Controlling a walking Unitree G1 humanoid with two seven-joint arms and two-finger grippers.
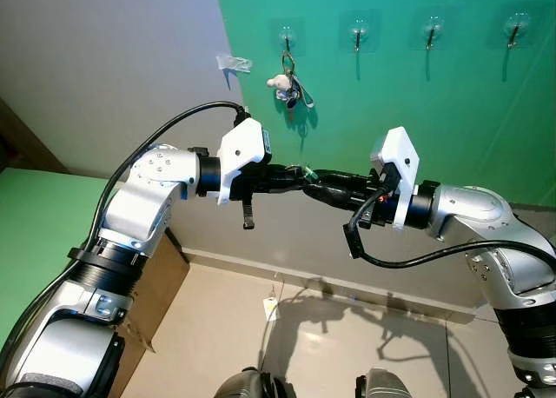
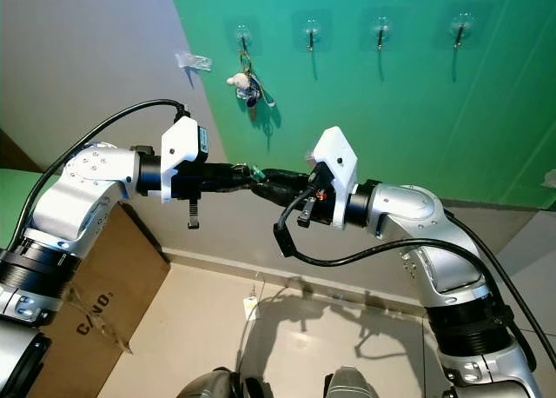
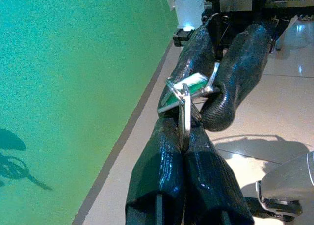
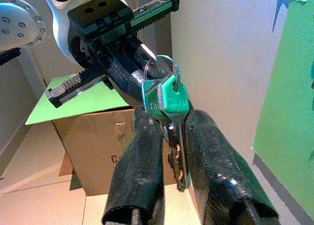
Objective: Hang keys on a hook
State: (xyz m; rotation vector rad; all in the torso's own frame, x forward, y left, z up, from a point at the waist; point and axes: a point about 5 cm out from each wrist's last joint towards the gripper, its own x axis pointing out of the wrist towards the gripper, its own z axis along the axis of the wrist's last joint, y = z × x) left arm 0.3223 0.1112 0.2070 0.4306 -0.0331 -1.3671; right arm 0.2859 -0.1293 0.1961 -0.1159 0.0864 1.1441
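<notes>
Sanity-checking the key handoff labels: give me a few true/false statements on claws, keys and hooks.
1. Both claws meet at the green-tagged keys in front of the robot. True.
2. The left claw is wide open. False: its fingers are pressed together on the key ring.
3. All four wall hooks are bare. False: the leftmost hook already holds a key bunch with a white charm.
4. A cardboard box stands on the floor at the robot's left. True.
5. The right claw has the keys between its fingers. True.

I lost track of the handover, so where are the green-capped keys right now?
The green-capped keys sit between the meeting tips of the left gripper and right gripper, mid-air below the wall hooks.
</notes>
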